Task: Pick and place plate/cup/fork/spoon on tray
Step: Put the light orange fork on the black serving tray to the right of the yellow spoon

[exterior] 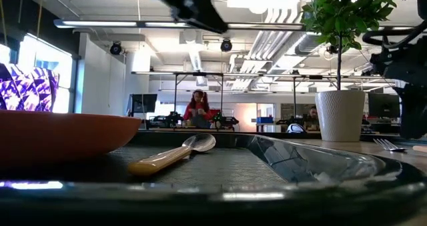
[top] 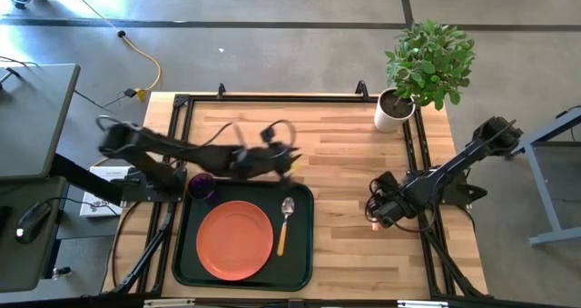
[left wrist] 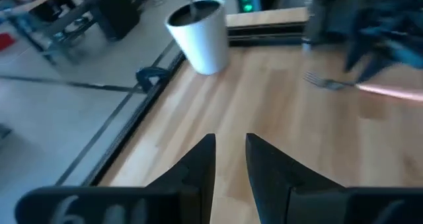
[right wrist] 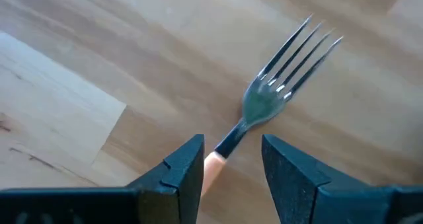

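Observation:
The dark tray (top: 182, 253) lies at the table's near left. The orange-red plate (top: 234, 240) rests flat in it. The spoon (top: 284, 222) lies in the tray to the plate's right, bowl toward the far edge; it also shows in the low view (exterior: 170, 156). The purple cup (top: 201, 187) stands at the tray's far left corner. The fork (right wrist: 277, 85) lies flat on the wood at the right. My right gripper (right wrist: 231, 151) is open low over it, one finger on each side of the fork's neck. My left gripper (left wrist: 230, 145) is slightly open and empty, above the tray's far edge (top: 289, 161).
A white pot with a green plant (top: 396, 111) stands at the far right corner; it also shows in the left wrist view (left wrist: 201, 36). Bare wood lies between the tray and my right arm. People sit in the room beyond the table (exterior: 199, 106).

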{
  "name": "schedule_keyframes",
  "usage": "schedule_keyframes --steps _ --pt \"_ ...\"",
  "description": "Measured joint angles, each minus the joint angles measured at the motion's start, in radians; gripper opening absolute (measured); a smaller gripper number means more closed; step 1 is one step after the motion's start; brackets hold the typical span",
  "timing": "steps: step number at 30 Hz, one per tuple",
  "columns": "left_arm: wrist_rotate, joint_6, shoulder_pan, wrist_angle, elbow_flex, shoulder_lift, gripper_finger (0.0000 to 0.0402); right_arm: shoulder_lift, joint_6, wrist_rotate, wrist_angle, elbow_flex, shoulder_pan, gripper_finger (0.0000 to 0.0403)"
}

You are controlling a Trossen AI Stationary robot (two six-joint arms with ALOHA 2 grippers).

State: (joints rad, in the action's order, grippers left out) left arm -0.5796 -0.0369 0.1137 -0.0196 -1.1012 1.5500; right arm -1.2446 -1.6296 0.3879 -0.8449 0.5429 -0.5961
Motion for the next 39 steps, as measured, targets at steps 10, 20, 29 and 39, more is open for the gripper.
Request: schedule_keyframes --steps 10,20,29,39 --pt "-0.046 -0.074 0.217 -0.025 0.192 -0.258 0.0074 -0.019 -0.075 -0.038 0.051 -0.035 -0.004 0.0142" --pt "-0.049 -0.125 0.389 -0.099 0.192 -0.365 0.0074 -0.055 -0.075 -0.030 0.057 -0.036 0.041 0.0136" --pt "-0.165 -0.006 0.430 -0.215 0.191 -0.393 0.0074 -0.127 -0.074 -0.064 0.085 -0.030 0.052 0.0075" --pt "-0.226 0.233 0.430 -0.421 0.191 -0.507 0.0074 -0.122 -0.028 -0.043 0.107 -0.031 0.048 0.0023"
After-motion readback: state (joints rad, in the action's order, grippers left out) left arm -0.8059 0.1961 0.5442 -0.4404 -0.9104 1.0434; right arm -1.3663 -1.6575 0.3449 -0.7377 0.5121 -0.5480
